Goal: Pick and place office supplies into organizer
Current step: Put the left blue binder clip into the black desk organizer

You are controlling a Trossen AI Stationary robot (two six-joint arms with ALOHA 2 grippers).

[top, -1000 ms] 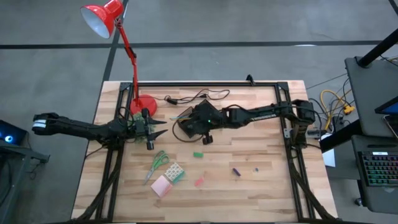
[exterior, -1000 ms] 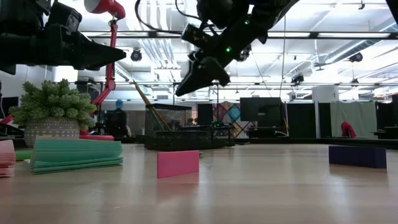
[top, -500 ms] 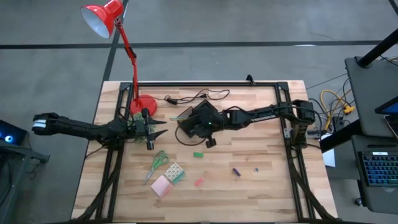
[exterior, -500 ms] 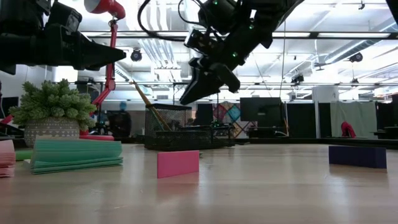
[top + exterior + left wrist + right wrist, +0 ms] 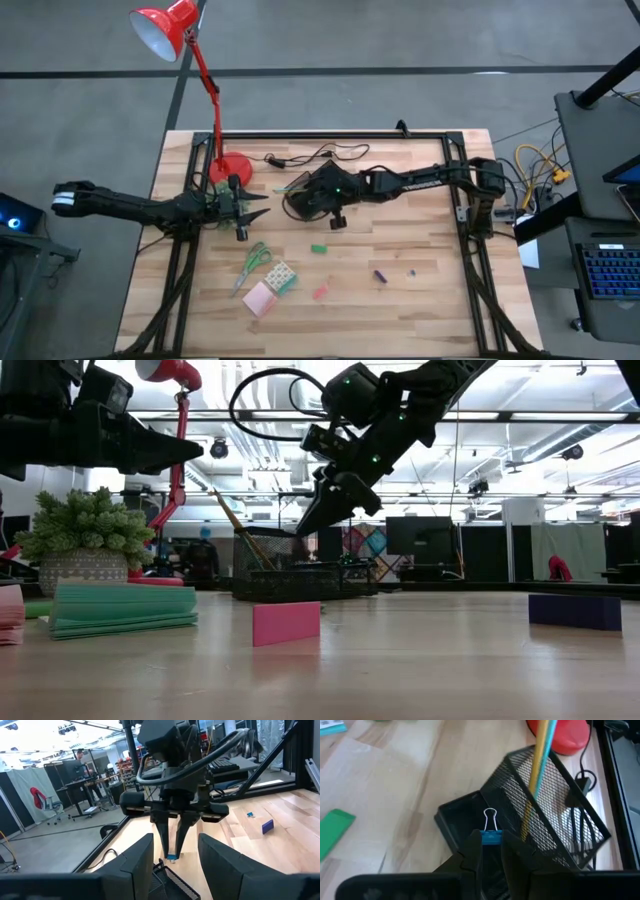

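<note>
My right gripper (image 5: 298, 203) hangs over the black mesh organizer (image 5: 555, 822), shut on a small blue binder clip (image 5: 491, 837). The clip also shows at its fingertips (image 5: 172, 857) in the left wrist view. A yellow and a teal pencil (image 5: 538, 770) stand in the organizer's tall part. My left gripper (image 5: 256, 206) waits open, level, left of the organizer. On the near table lie green scissors (image 5: 255, 261), a patterned block (image 5: 281, 276), a pink pad (image 5: 259, 299) and small green (image 5: 318, 248), red (image 5: 320, 293) and purple (image 5: 380, 276) pieces. My right gripper pinches the clip's blue body (image 5: 491, 839) between its two fingertips. The clip's wire loop (image 5: 490, 815) sticks out ahead of the fingers. The fingers slant down from the table's right side. The clip is lifted clear, above the organizer's low tray (image 5: 462, 817).
A red desk lamp stands with its round base (image 5: 231, 167) left of the organizer, and a black cable (image 5: 320, 156) runs along the far edge. A small potted plant (image 5: 85, 545) shows at the left in the low view.
My right gripper has come down a little toward the organizer, still shut on the clip, and has rolled slightly.
</note>
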